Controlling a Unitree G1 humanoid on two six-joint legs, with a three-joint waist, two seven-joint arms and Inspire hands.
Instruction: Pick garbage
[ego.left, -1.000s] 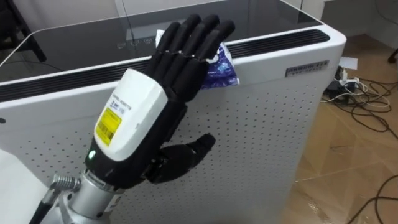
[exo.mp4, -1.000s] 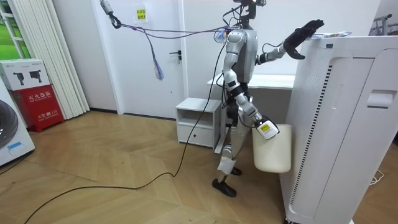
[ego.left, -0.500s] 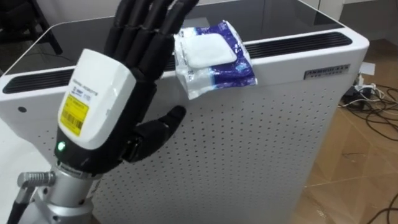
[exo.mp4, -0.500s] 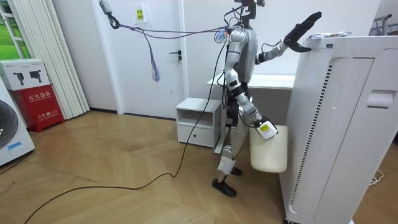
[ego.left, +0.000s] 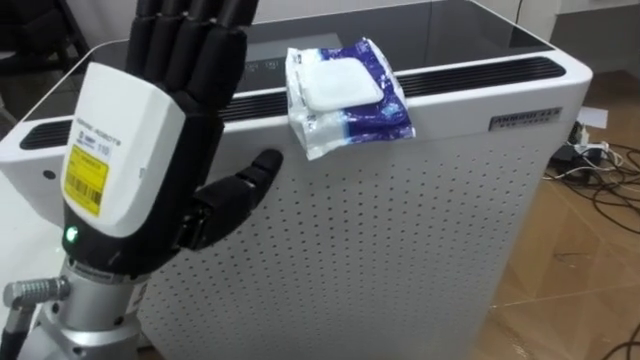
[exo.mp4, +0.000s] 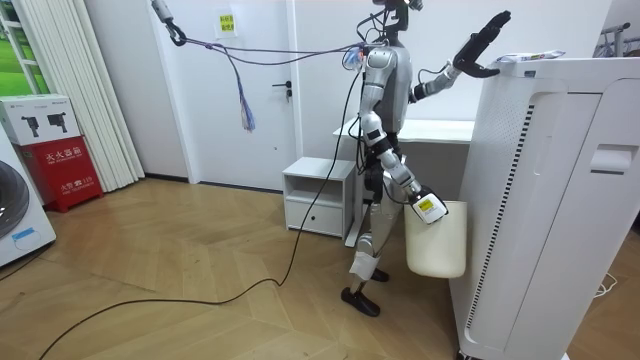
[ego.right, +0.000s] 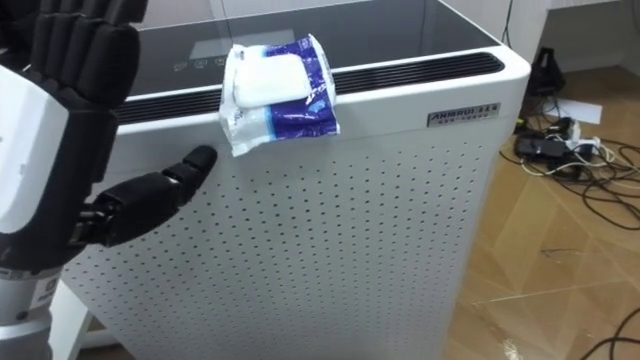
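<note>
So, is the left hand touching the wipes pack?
Apart. In the right eye view the open left hand is raised beside the pack, with a plain strip of the unit's top between them.

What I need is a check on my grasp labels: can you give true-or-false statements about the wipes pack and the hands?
The wipes pack lies on the white cabinet's top front edge. True.
The left hand is curled round the pack. False: its fingers are straight, apart from the pack, on its left.
Cables lie on the cabinet's top. False: they lie on the floor.
In the room view the right hand hangs low by a cream bin. True.
</note>
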